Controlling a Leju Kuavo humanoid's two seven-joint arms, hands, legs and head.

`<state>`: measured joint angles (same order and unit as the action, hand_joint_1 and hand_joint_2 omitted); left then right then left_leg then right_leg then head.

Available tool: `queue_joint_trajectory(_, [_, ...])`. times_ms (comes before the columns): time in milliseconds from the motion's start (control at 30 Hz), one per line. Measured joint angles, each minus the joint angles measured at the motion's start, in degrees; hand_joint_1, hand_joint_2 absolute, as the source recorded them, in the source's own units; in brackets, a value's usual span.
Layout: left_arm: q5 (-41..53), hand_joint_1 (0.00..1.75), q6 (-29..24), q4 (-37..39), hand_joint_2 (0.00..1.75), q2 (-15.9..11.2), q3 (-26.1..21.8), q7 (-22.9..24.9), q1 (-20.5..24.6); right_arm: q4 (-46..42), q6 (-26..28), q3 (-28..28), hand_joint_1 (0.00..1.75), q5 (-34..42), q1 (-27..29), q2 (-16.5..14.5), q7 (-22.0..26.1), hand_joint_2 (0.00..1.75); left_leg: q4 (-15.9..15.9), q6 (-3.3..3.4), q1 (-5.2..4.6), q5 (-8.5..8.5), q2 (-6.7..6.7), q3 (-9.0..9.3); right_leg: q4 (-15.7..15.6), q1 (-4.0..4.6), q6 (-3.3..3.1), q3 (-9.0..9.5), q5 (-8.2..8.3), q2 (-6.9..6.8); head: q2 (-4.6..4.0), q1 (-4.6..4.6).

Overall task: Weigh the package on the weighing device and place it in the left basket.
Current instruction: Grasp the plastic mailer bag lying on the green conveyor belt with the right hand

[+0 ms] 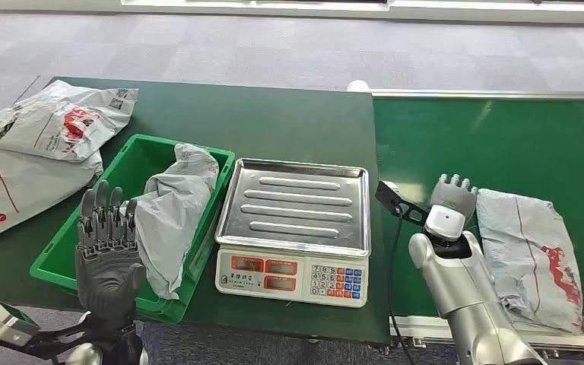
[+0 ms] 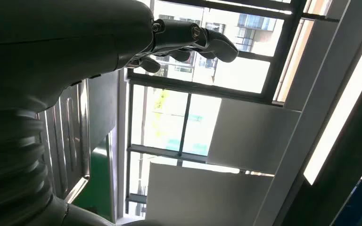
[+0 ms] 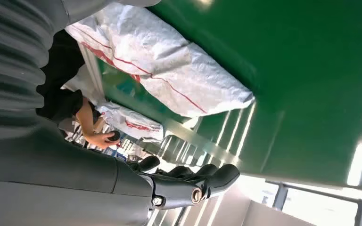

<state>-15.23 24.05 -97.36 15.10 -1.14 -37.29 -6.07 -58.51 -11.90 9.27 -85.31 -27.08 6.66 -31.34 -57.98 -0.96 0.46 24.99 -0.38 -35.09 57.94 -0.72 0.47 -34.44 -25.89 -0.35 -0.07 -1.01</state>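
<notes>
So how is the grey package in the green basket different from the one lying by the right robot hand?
The package in the basket sits crumpled, draped over the green basket wall, showing plain grey. The package by the right robot hand lies flat on the green belt with red print showing. The first is left of the scale, the second right. Both are grey plastic mailers.

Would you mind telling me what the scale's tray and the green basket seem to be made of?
The scale's tray looks like brushed stainless steel: silvery, reflective, with pressed ridges. The green basket seems to be moulded plastic: uniform glossy green, with thick rounded rims.
</notes>
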Motion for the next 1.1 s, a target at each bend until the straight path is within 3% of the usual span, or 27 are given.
queue_joint_trajectory(200, [-0.9, 0.0, -1.1, 0.0, 1.75, -0.2, 0.0, -0.7, 0.0, -1.9, 2.2, 0.0, 0.0, 0.1, 2.3, 1.4, 1.2, 1.75, 0.0, 0.11, -0.07, 0.07, 0.03, 0.02, 0.0, -0.12, 0.05, -0.03, 0.02, 0.03, 0.0, 0.0])
queue_joint_trajectory(400, [-1.9, 0.0, -1.3, 0.0, 1.75, -0.7, 0.0, -1.4, -0.1, 1.8, 10.4, -2.8, 0.0, -1.5, 3.1, 3.7, 2.1, 1.75, 0.0, 0.16, -0.09, 0.1, 0.04, 0.03, 0.0, -0.13, 0.08, -0.01, 0.04, 0.03, 0.0, 0.0])
queue_joint_trajectory(800, [-1.0, 0.0, 0.5, 1.1, 1.75, -0.3, 0.0, -2.0, -0.1, 13.8, 10.5, -14.7, 0.0, -2.4, 2.5, 6.6, 1.2, 1.75, -0.1, 0.22, -0.12, 0.14, 0.03, -0.02, 0.0, -0.16, 0.15, -0.02, 0.01, 0.05, 0.0, 0.0])
queue_joint_trajectory(1100, [-0.3, 0.0, 1.9, 1.1, 1.75, 0.2, -0.2, -1.3, -0.1, 17.4, 9.4, -18.3, 0.0, -2.9, 0.7, 6.9, 0.4, 1.75, -0.1, 0.22, -0.12, 0.13, 0.02, 0.0, 0.0, -0.15, 0.15, 0.0, 0.0, 0.02, 0.0, 0.0])
